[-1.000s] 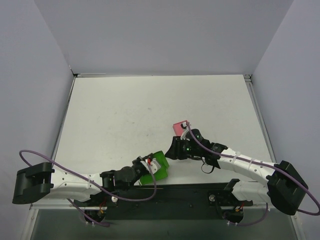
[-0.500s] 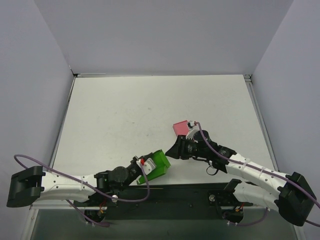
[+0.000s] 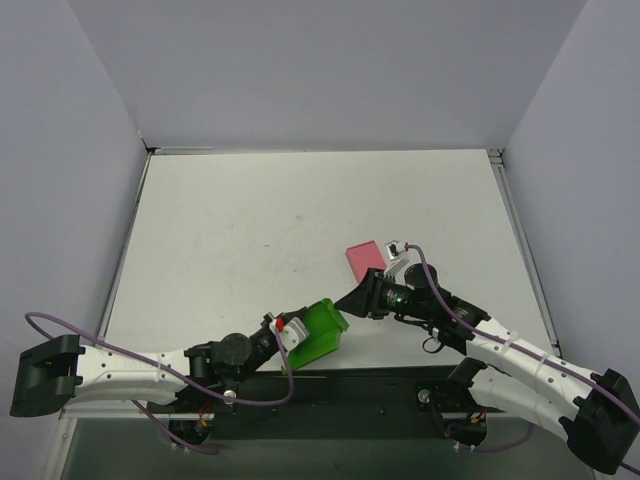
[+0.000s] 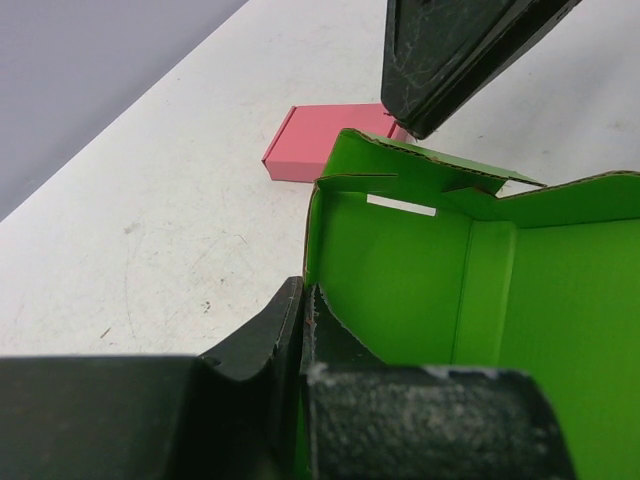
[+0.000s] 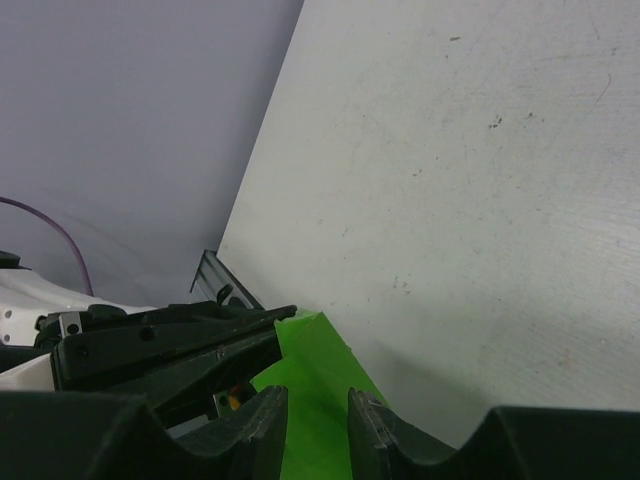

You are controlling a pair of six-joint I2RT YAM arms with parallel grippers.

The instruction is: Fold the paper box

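Note:
The paper box (image 3: 322,325) is bright green and open, and sits just off the table's near edge. My left gripper (image 3: 297,342) is shut on its back side wall. In the left wrist view the green wall (image 4: 400,270) runs down between the pinched fingertips (image 4: 290,310). My right gripper (image 3: 352,302) hovers at the box's far right rim, and its dark fingertip (image 4: 430,70) hangs just above that rim. In the right wrist view its jaws (image 5: 310,405) stand a little apart over a green panel (image 5: 315,365), gripping nothing.
A flat pink box (image 3: 364,258) lies on the white table (image 3: 250,230) just behind the right gripper, also showing in the left wrist view as a pink box (image 4: 320,152). Grey walls enclose the table on three sides. The black base rail (image 3: 340,390) runs along the near edge.
The left arm has lifted the green box slightly and tilted it. The right wrist has drawn back off the pink box, its fingertips staying at the green box's rim.

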